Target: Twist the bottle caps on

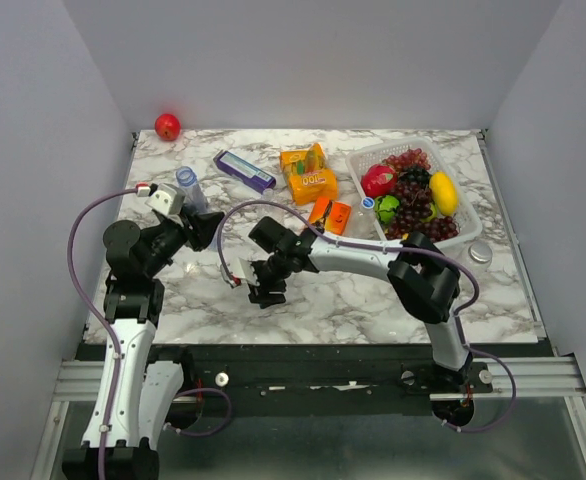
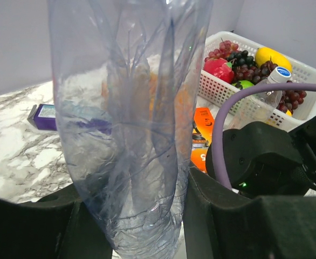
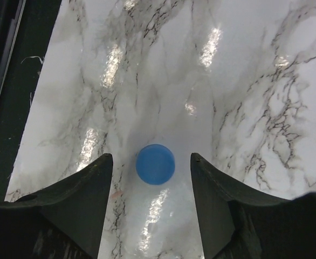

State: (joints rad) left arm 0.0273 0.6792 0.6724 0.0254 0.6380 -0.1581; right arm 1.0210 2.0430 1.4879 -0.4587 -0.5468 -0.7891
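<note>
The left gripper [image 2: 131,224] has its jaws clamped tight on the lower body of a clear plastic bottle [image 2: 131,108], held up at the left of the marble worktop [image 3: 228,81]. The bottle's thin wall is creased where it is squeezed. The right gripper [image 3: 151,159] hangs over a loose blue cap [image 3: 155,164] lying flat on the worktop, with its jaws partway open to either side and touching neither edge. The cap is low and the stone glossy, so a closing pinch that lands off-centre would likely skate it away or flip it. Later, twisting force on so soft a bottle could buckle it or spin it in the grip. A tilted cap would probably cross-thread on the neck.
</note>
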